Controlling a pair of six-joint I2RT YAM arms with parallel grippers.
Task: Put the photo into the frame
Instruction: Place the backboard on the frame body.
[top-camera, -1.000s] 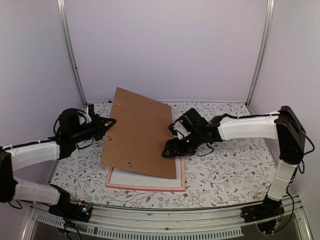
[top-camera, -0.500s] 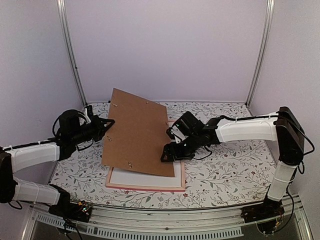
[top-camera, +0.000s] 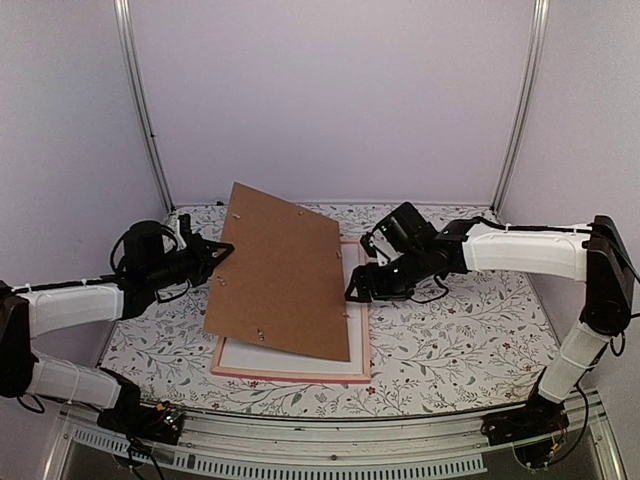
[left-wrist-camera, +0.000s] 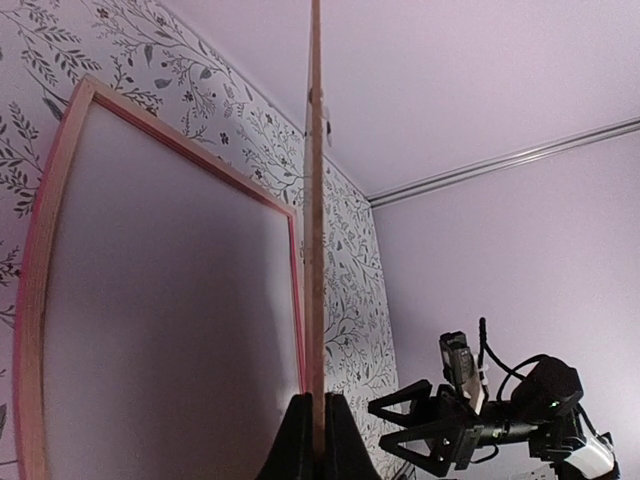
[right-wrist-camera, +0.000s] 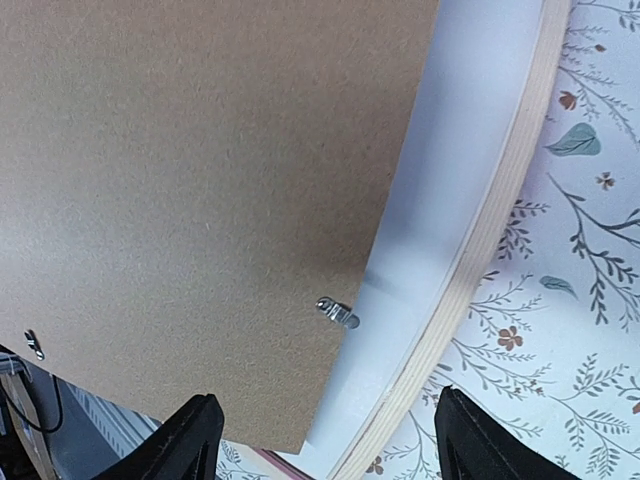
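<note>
At table (top-camera: 450, 340) centre, the frame (top-camera: 290, 375) lies flat, its thin pink border showing along the 6 o'clock and 3 o'clock sides and a white face inside it. Over it leans a brown board (top-camera: 285, 270), tilted, with its 9 o'clock edge raised and its 3 o'clock edge low above the frame. Whether board and frame touch cannot be told.

From 9 o'clock, the left claw (top-camera: 224, 254) is clenched on the board's edge. Its wrist view shows the board edge-on, pinched between the two fingers (left-wrist-camera: 298, 440), with the frame (left-wrist-camera: 60, 180) flat beyond.

From 3 o'clock, the right claw (top-camera: 361, 270) stands released and grasps nothing, just beside the board's right edge. In its wrist view the fingers (right-wrist-camera: 190, 440) are spread wide above the board's corner, where a small metal clip (right-wrist-camera: 338, 313) sits near the edge, and above the frame's pale wooden side (right-wrist-camera: 490, 250) on the flowered table.
</note>
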